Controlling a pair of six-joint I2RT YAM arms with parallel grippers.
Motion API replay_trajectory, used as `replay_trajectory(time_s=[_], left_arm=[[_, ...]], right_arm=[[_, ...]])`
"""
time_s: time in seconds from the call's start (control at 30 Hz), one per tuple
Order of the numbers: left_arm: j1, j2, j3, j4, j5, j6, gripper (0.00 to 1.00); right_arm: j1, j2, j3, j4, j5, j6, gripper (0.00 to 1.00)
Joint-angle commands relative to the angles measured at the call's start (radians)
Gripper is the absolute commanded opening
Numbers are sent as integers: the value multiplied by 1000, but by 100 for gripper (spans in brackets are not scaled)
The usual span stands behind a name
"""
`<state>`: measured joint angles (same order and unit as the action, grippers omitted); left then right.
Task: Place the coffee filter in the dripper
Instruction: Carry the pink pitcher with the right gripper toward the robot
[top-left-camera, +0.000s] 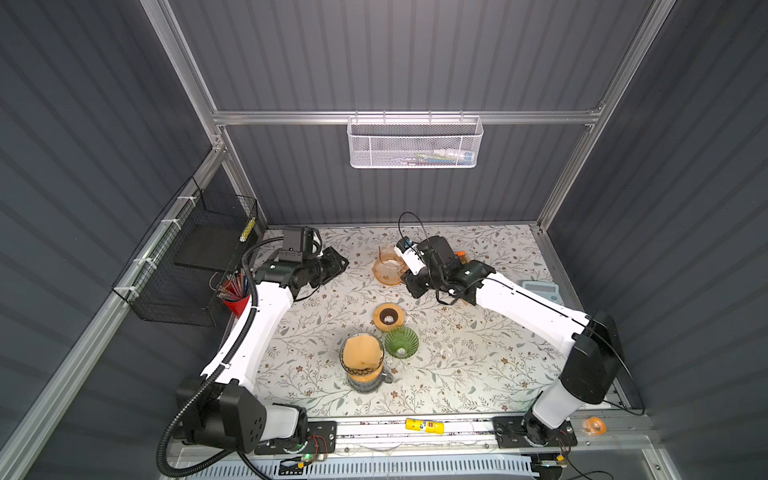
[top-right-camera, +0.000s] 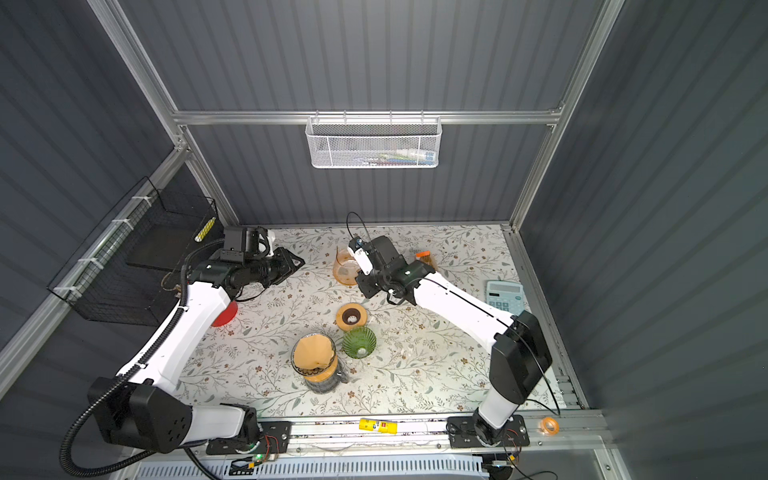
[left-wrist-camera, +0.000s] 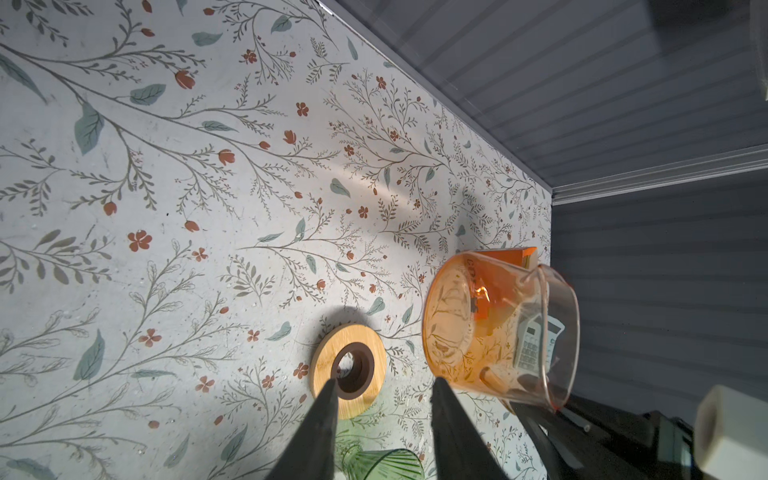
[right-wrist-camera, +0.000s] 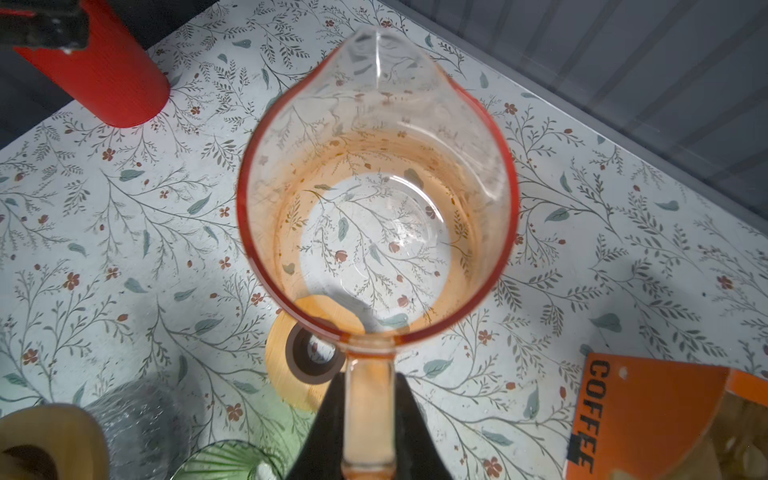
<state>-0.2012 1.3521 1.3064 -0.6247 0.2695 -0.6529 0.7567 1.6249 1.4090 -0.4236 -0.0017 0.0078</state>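
A tan paper coffee filter (top-left-camera: 360, 352) (top-right-camera: 312, 353) sits in the mouth of a clear ribbed glass vessel (top-left-camera: 368, 381) near the table's front middle. Beside it stands a green ribbed glass dripper (top-left-camera: 401, 341) (top-right-camera: 359, 341) (left-wrist-camera: 384, 466). Behind that lies a wooden ring (top-left-camera: 389, 316) (left-wrist-camera: 348, 370) (right-wrist-camera: 286, 374). My right gripper (right-wrist-camera: 369, 378) (top-left-camera: 409, 277) is shut on the handle of an orange glass carafe (right-wrist-camera: 376, 199) (top-left-camera: 387, 268) (left-wrist-camera: 498, 328) at the back middle. My left gripper (left-wrist-camera: 384, 384) (top-left-camera: 338, 264) hangs open and empty at the back left, pointing toward the carafe.
A red cup (top-left-camera: 237, 302) (right-wrist-camera: 108, 79) of pens stands by a black wire basket (top-left-camera: 187, 266) on the left. An orange coffee box (right-wrist-camera: 648, 415) and a calculator (top-right-camera: 505, 296) are at the right. A yellow glue stick (top-left-camera: 424, 425) and a tape roll (top-left-camera: 596, 424) lie on the front rail.
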Motion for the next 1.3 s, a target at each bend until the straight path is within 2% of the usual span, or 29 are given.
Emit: replay_trajectory(time_s=[0.0, 0.2, 0.43, 0.7, 1.03, 1.27], left_arm=[[2, -11, 26, -19, 3, 39, 39], [-22, -13, 43, -39, -18, 63, 39], [-80, -1, 66, -41, -32, 109, 39], [-146, 24, 62, -33, -50, 133, 39], [-159, 34, 39, 7, -53, 127, 39], [-158, 42, 44, 9, -83, 116, 39]], right_arm=[[16, -68, -32, -16, 42, 23, 0], [50, -185, -106, -55, 98, 43, 0], [92, -368, -234, -100, 146, 126, 0], [176, -549, -360, -192, 275, 224, 0], [282, -687, -474, -340, 426, 359, 0], [336, -715, -548, -391, 465, 476, 0]])
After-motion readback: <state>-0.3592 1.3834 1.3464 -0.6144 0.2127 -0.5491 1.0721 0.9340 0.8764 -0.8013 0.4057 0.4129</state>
